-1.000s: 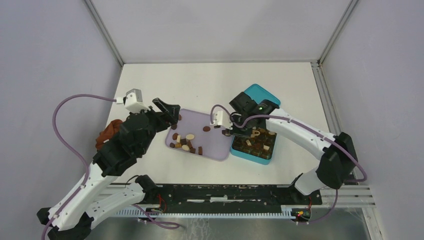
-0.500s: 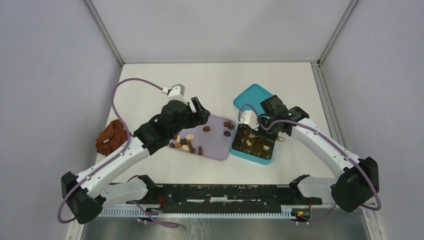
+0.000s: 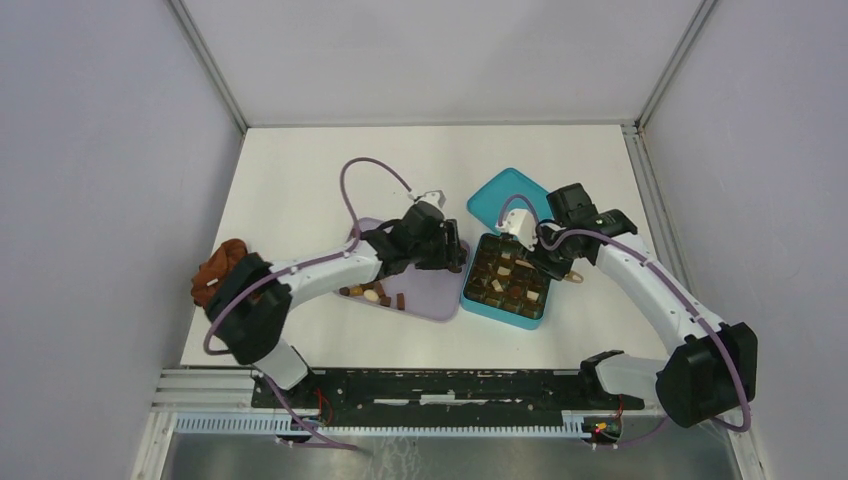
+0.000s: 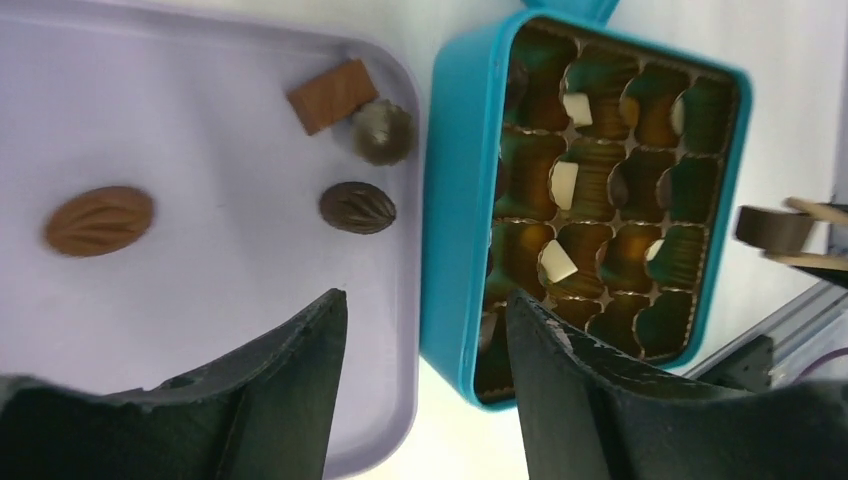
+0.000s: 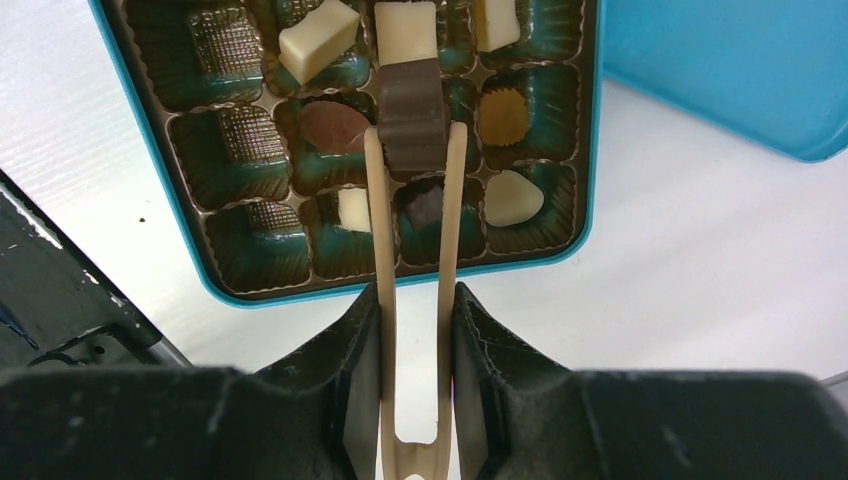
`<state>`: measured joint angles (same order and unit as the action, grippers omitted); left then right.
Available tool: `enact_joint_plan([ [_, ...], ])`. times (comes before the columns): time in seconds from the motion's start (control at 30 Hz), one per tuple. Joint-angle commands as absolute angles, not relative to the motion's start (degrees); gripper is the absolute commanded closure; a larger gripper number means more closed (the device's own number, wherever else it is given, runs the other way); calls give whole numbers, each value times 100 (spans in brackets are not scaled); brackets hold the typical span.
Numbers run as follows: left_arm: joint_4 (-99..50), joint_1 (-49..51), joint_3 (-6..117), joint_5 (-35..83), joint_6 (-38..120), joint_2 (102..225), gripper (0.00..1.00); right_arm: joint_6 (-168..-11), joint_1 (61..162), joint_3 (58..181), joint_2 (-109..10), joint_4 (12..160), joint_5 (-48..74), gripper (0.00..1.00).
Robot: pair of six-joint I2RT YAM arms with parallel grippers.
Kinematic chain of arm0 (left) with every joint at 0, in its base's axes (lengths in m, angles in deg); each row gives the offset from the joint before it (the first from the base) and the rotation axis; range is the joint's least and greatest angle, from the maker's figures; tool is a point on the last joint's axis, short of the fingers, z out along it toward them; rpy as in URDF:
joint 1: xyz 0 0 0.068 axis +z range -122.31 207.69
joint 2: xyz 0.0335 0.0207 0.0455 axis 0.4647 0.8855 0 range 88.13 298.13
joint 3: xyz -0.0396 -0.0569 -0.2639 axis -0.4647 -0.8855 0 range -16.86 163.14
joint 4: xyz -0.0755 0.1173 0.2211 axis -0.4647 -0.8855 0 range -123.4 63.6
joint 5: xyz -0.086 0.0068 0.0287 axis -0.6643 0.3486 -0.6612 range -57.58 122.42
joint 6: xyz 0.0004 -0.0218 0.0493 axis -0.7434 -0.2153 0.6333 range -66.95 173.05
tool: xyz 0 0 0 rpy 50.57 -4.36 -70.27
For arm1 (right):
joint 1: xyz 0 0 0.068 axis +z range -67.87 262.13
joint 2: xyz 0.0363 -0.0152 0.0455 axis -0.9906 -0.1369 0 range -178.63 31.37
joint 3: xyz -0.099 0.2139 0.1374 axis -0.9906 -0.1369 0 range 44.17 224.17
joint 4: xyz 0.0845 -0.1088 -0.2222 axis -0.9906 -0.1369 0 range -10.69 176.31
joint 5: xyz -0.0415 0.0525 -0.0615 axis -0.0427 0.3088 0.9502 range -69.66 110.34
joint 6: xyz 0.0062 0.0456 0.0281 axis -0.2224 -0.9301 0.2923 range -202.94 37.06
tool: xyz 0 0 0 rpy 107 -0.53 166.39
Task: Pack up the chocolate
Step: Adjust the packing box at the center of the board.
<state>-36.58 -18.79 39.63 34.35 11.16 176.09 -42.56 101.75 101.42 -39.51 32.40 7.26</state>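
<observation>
- the right end effector [image 5: 417, 312] is clamped narrow on a pair of cream tweezers [image 5: 377, 230]. the tweezer tips pinch a mid-brown chocolate piece [image 5: 411, 112].
- that chocolate piece hangs over the teal box [image 5: 590, 150], above the compartments near its far right corner.
- the teal box [image 3: 468, 292] sits right of the desk's middle. its insert holds several cream-white pieces [image 5: 318, 38] and a few brown ones; other compartments are bare.
- the teal lid [image 3: 505, 195] lies flat, touching the far end of the box.
- the left end effector [image 4: 420, 345] has its jaws apart with nothing between them. it hovers over the right edge of the lilac tray [image 4: 200, 120], where the tray sits just beside the box's left wall.
- loose chocolates lie on the tray: a mid-brown oval [image 4: 99, 221], a dark oval [image 4: 357, 207], a brown rectangle [image 4: 333, 95] and a round dark one [image 4: 382, 132] touching it.
- more mixed pieces [image 3: 372, 292] are clustered at the tray's near left corner.
- a rust-brown cloth lump [image 3: 218, 270] rests at the left edge of the desk [image 3: 300, 180], well apart from the tray.
</observation>
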Motion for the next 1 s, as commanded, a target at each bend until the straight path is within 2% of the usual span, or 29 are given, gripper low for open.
enact_joint_plan([
  [0.0,-3756,-2282,4712,3558,1538,18340,37,-4133,9992,10450,-3930,3244,536,81],
  [0.47,-4166,-2487,5883,3801,1675,19536,48,-3972,9567,10506,-3992,3134,410,81],
  [0.57,-4326,-2487,6074,3943,1697,19766,59,-3952,9524,10516,-3998,3121,401,81],
  [0.9,-4801,-2486,6752,4174,1868,20258,67,-3934,9467,10568,-4027,3096,312,81],
  [0.97,-4811,-2487,6788,4201,1853,20284,76,-3926,9467,10582,-4029,3083,315,81],
])
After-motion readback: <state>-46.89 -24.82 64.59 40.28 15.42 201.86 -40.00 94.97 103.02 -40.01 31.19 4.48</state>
